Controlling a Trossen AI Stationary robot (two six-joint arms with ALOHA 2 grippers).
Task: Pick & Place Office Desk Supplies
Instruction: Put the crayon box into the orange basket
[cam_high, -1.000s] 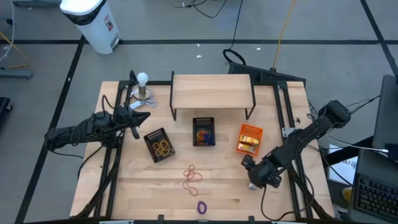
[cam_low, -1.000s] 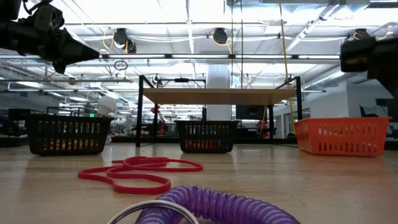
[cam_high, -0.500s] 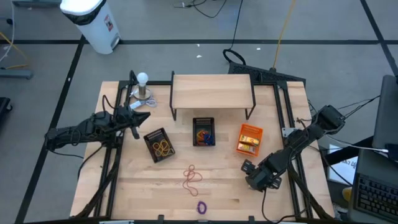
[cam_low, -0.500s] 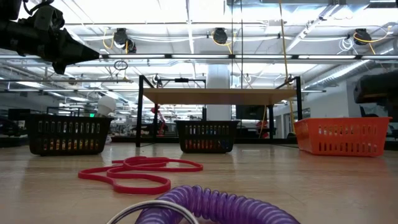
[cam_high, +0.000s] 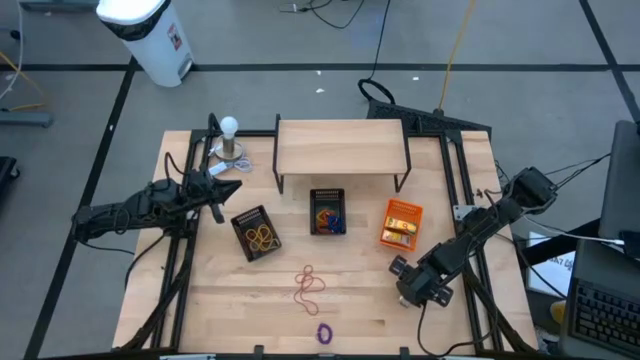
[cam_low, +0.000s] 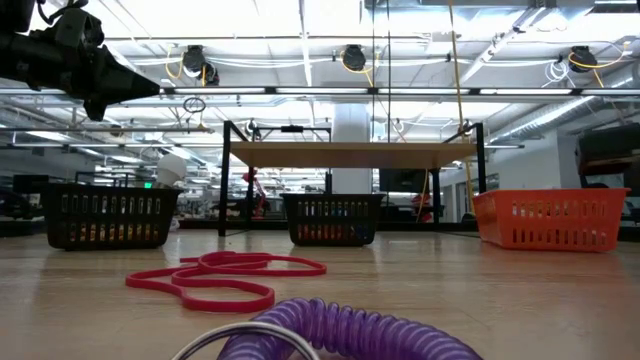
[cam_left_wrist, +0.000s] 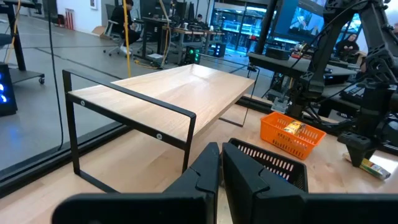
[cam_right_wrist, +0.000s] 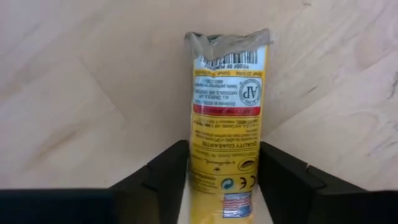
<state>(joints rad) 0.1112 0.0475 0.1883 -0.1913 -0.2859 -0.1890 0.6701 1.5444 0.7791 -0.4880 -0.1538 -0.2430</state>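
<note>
One yellow packet (cam_right_wrist: 226, 124) lies flat on the bare wood of the table's front right part, between the two dark fingers (cam_right_wrist: 160, 174) of the right gripper (cam_high: 410, 292). In the right wrist view the fingers stand close on either side of the packet's printed end; whether they press it or only flank it cannot be told. The same packet shows in the left wrist view as a small yellow strip (cam_left_wrist: 375, 168) on the table under that gripper.

More yellow packets, too bunched to count, lie in the one orange bin (cam_high: 402, 224), just behind the right gripper. There are two black mesh bins: the middle bin (cam_high: 327, 211) holds orange and blue items, and the left bin (cam_high: 256, 233), set at an angle, holds tan rubber bands.

Loose on the open front of the table lie a tangle of red rubber bands (cam_high: 309, 285), count unclear, and one purple coil ring (cam_high: 323, 332) near the front edge, well apart from the bins. The wood around them is bare out to the left rail.

Behind the bins stands one wooden shelf on a black frame (cam_high: 340, 147), and at the back left corner one white bulb on a round metal base (cam_high: 229, 140).

The left gripper (cam_high: 226, 189) hangs above the table's left side, between the bulb and the left bin, its fingers (cam_left_wrist: 245, 177) pressed together with nothing between them.
</note>
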